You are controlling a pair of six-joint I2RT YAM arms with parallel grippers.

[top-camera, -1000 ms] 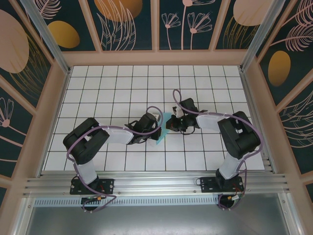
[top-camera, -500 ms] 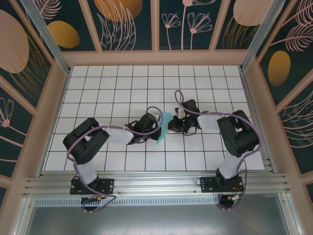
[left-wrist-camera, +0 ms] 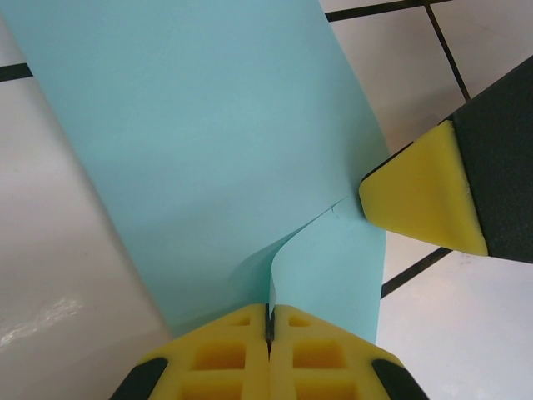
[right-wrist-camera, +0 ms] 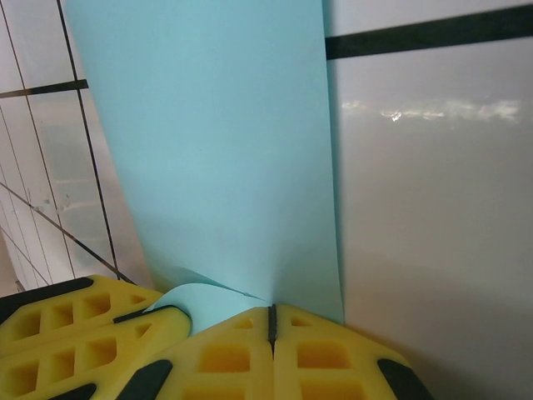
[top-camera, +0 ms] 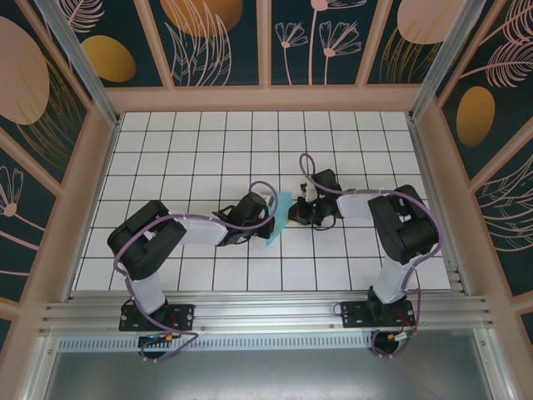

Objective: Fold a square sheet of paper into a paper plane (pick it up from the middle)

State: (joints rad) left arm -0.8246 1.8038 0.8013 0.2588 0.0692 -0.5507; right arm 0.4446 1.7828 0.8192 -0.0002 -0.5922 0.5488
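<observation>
Not much has moved in the last second. The right pincer [top-camera: 292,210] has crept a touch away from the left pincer [top-camera: 268,220], its forearm drawing back, while the left arm has stayed where it was. The sheet of paper [top-camera: 280,218] lies between them on the middle of the table [top-camera: 208,142], seen from above as a narrow turquoise sliver. Both pincers are squeezed right together on it; close up, each pair of yellow pads [left-wrist-camera: 241,342] has the paper's edge nipped in the seam. I'd guess this hold is meant to bow the sheet toward a fold, though there is only a soft curl by the pads, no sharp crease. From above the arms cover most of the sheet, and the close views cut off its far edges. I can't tell whether it is still one flat layer or already doubled.
</observation>
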